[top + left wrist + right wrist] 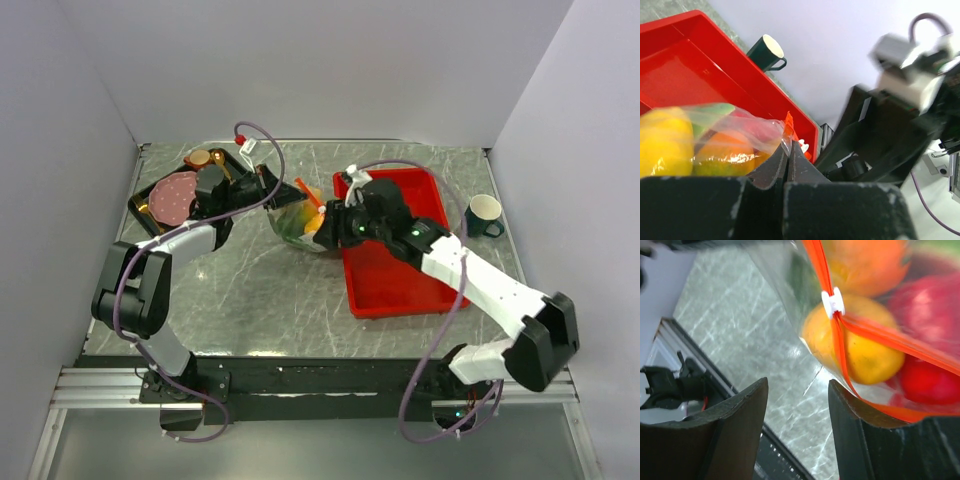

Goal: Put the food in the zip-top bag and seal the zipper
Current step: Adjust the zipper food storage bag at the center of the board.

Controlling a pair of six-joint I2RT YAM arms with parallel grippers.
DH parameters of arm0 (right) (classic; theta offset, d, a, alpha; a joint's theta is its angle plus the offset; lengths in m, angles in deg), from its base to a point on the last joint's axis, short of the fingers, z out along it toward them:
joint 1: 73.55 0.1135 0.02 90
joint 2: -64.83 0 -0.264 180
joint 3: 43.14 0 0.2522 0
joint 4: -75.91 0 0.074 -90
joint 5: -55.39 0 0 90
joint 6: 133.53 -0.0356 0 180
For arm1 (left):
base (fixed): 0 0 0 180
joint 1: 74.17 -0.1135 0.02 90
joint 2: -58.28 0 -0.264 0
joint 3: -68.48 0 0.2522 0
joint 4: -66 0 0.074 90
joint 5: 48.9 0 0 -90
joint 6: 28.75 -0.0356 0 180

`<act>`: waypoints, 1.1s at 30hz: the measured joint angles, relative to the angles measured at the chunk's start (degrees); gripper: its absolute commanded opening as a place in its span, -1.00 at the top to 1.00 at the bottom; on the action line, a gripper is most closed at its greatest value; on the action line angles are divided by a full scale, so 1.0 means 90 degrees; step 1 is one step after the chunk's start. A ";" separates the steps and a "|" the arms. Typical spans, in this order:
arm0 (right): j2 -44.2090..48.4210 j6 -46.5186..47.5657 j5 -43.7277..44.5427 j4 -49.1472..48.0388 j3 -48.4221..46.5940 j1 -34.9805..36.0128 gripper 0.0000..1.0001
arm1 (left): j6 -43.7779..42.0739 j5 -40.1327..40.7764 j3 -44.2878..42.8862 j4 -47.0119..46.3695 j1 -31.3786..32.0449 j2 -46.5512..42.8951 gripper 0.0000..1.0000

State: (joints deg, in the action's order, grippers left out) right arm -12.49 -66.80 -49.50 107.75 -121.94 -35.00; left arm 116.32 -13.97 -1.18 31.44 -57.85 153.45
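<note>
The clear zip-top bag (298, 222) hangs between my two grippers over the table's middle, with the toy food inside: a yellow fruit (662, 142), an orange (867, 262) and red pieces (927, 302). Its orange-red zipper (837, 335) carries a white slider (831, 303), partway along. My left gripper (788, 145) is shut on the bag's top corner beside the zipper end. My right gripper (797, 385) is open, close against the bag's other side; the bag rests against its right finger (850, 410), nothing lies between the fingers.
A red tray (395, 255) lies right of the bag under my right arm. A dark green mug (484, 215) stands at the far right. A black tray with a pink plate (172, 196) sits at the back left.
</note>
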 measured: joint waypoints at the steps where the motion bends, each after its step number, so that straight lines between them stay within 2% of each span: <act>1: 0.0158 0.0036 0.0119 0.0015 -0.0017 0.0012 -0.20 | 0.0007 0.0000 0.0000 -0.0032 0.0000 0.0000 0.99; 6: 0.0792 0.0117 0.0559 0.0017 -0.0056 0.0017 -0.20 | 0.0029 -0.0002 0.0000 -0.0029 0.0000 0.0000 0.99; 11: 0.0780 0.0134 0.0801 0.0022 -0.0056 0.0017 -0.20 | 0.0017 -0.0005 0.0000 -0.0002 0.0000 0.0000 0.99; 23: -0.0444 0.0049 0.0204 -0.0559 -0.0080 0.0010 -0.08 | 0.0012 0.0070 0.0092 0.0073 -0.0012 -0.0012 0.99; 27: -0.0901 -0.0044 0.0007 -0.0661 -0.0097 0.0012 0.12 | 0.0015 0.0146 0.0163 0.0085 -0.0027 -0.0012 0.99; 33: -0.1132 -0.0143 -0.0117 -0.0770 -0.0121 0.0012 0.09 | 0.0010 0.0257 0.0226 0.0153 -0.0036 -0.0027 0.99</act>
State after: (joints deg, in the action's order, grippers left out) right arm -22.67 -68.09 -50.55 100.82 -123.03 -34.89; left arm 116.41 -11.66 0.86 32.82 -58.18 153.21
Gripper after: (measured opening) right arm 0.443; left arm 0.013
